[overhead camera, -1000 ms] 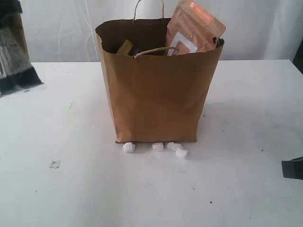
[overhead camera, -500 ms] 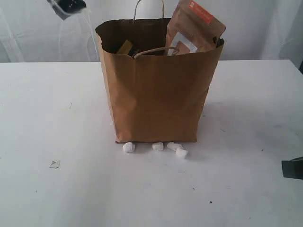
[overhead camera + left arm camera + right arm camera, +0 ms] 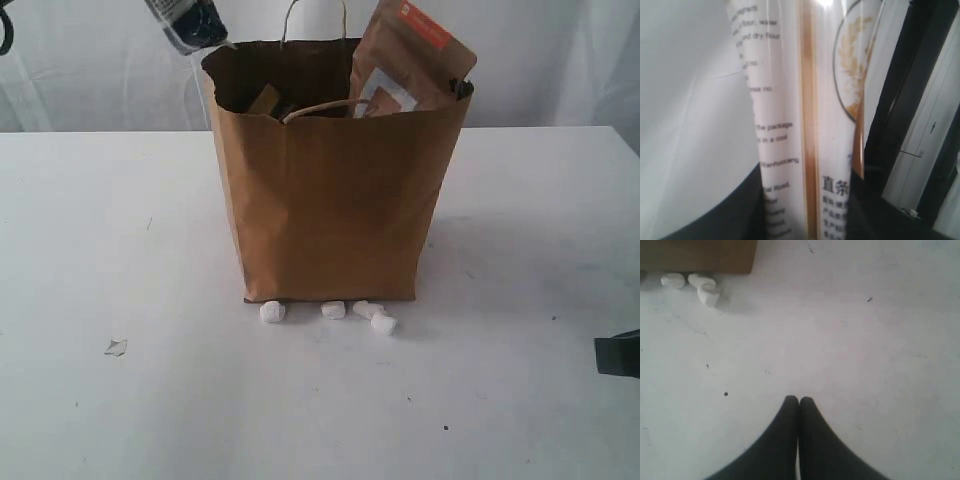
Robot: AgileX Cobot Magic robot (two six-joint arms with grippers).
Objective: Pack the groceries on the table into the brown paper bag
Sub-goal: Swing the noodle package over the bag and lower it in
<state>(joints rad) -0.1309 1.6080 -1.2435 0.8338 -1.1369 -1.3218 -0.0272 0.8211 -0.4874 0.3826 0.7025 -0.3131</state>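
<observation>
The paper bag (image 3: 335,200) stands upright in the middle of the surface (image 3: 100,250). A pouch (image 3: 410,60) sits inside the bag on its right side, and its top pokes out above the rim. Four little lumps (image 3: 333,310) lie in a row just in front of the bag's bottom edge. A scrap (image 3: 116,347) lies alone, farther forward and to the left, well apart from the bag. Up in the air, just beside the bag's back left corner, is one end of the long packet (image 3: 187,22), which sits between the fingers of the left hand (image 3: 807,200). The right hand (image 3: 617,354) is low at the far right, well apart from the bag.
</observation>
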